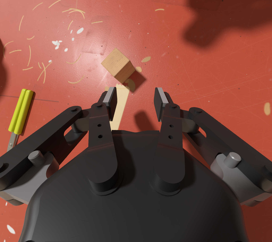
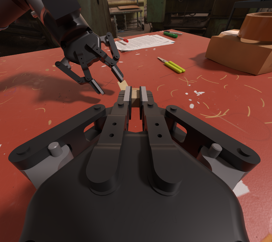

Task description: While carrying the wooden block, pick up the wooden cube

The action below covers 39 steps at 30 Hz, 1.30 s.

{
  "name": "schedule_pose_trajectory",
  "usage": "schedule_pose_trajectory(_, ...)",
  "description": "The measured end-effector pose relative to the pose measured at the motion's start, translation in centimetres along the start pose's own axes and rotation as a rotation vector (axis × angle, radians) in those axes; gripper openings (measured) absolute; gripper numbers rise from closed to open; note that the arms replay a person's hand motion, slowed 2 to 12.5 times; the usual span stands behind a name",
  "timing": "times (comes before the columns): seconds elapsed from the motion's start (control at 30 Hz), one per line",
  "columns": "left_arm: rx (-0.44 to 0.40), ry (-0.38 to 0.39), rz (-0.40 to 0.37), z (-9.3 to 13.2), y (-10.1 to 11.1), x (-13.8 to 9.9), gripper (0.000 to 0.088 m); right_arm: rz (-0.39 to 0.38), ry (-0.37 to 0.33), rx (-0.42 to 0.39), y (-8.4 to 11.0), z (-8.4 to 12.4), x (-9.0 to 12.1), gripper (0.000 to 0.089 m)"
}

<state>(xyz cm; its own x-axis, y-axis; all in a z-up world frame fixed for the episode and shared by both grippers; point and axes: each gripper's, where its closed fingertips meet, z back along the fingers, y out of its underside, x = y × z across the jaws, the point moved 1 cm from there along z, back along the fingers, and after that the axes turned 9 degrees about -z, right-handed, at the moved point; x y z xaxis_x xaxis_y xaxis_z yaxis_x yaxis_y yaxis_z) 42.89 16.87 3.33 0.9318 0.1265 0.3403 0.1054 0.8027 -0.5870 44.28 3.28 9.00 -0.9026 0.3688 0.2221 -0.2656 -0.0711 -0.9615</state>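
The wooden cube [image 1: 118, 65] lies on the red table [image 1: 191, 87], turned corner-on, just beyond my left gripper [image 1: 135, 92]. The left gripper is open and empty and hovers above the table short of the cube. It also shows in the right wrist view [image 2: 111, 86], tilted down with its jaws apart. My right gripper [image 2: 135, 91] is shut on the light wooden block [image 2: 135, 99], held between its pads above the table. In the right wrist view the fingers hide the cube on the table.
A pale tape strip [image 1: 120, 106] lies under the left fingers. Yellow-handled pliers [image 1: 20, 111] lie to the left, also seen in the right wrist view [image 2: 175, 67]. Papers [image 2: 144, 42], a red marker [image 2: 124, 39], a green marker [image 2: 170, 34] and a cardboard box [image 2: 238, 55] with an orange roll [image 2: 259, 27] stand farther off.
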Motion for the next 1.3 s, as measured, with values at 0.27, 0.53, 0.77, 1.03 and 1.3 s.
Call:
schedule_pose_trajectory(0.27, 0.004, 0.048, 0.078, 0.8, 0.5, -0.9, 0.0475, 0.01, 0.003, -0.001, 0.2, 0.4, 0.1, 0.0091)
schedule_pose_trajectory(0.53, 0.038, 0.037, 0.082, 0.7, 1.5, -1.4, 0.0421, 0.009, 0.002, -0.001, 0.2, 0.5, 0.0, 0.0091)
schedule_pose_trajectory(0.77, 0.035, 0.03, 0.091, 0.4, 1.3, -1.6, 0.0378, 0.013, 0.005, 0.002, 0.3, 0.6, 0.0, 0.0091)
schedule_pose_trajectory(1.03, 0.016, 0.056, 0.141, 0.3, 0.9, -1.7, 0.0401, 0.019, 0.009, 0.005, 0.4, 0.7, 0.0, 0.0091)
schedule_pose_trajectory(1.3, -0.05, 0.078, 0.231, 0.3, -0.1, -1.5, 0.045, 0.013, 0.009, 0.002, 0.3, 0.8, 0.0, 0.0091)
